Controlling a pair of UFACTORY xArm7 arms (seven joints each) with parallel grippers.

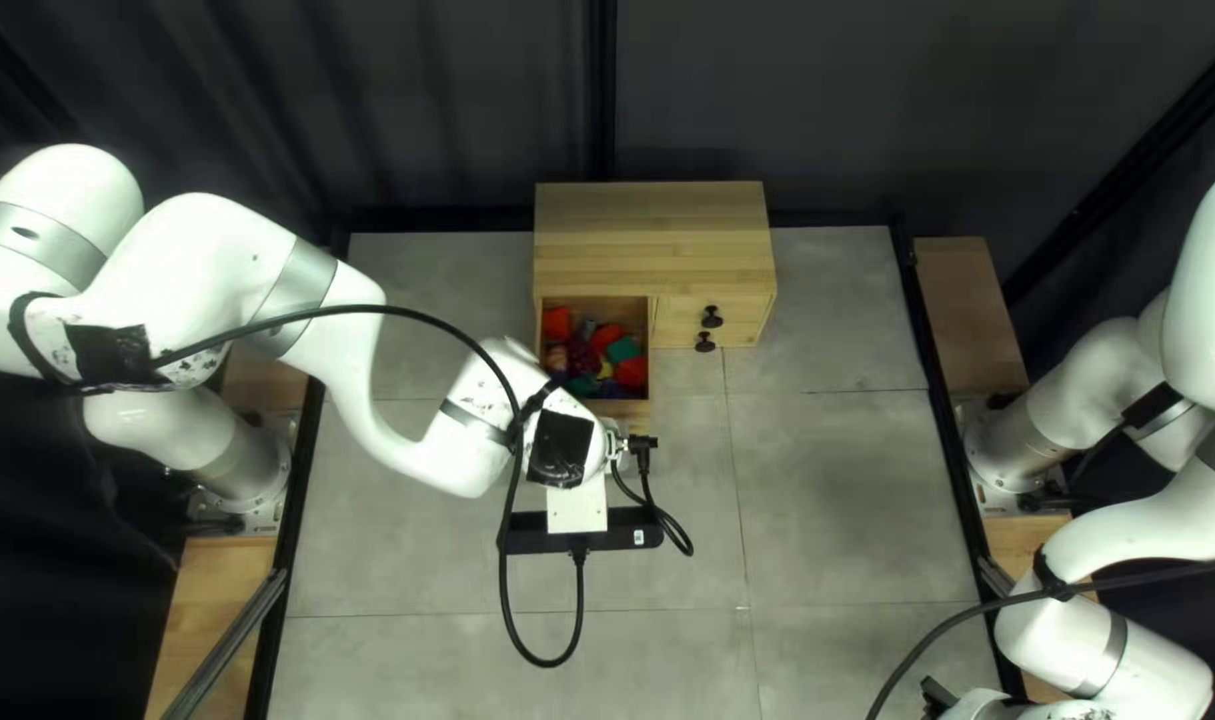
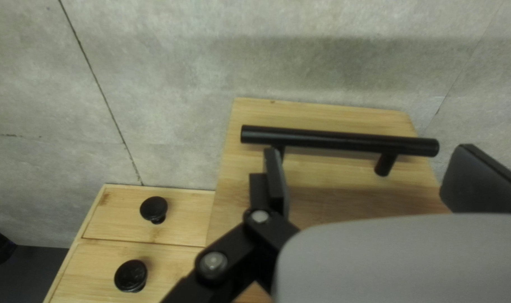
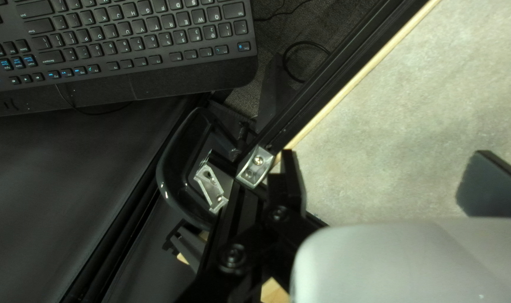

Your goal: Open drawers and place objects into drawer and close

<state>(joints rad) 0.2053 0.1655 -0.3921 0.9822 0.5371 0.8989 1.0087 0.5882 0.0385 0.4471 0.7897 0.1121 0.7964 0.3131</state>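
At the lower middle of the top left view my left gripper is mostly hidden under its wrist. Just behind it the wooden cabinet has its wide left drawer pulled out, holding colorful objects. In the left wrist view my left gripper is open, its fingers apart over the drawer's wooden front; the black bar handle lies just ahead of them. My right gripper shows partly at the bottom edge. In the right wrist view that gripper stands open, nothing between its fingers.
Two small drawers with black knobs look shut beside the open one. A black frame rail edges the table near my right gripper, with a keyboard beyond it. Black cables hang around my left wrist.
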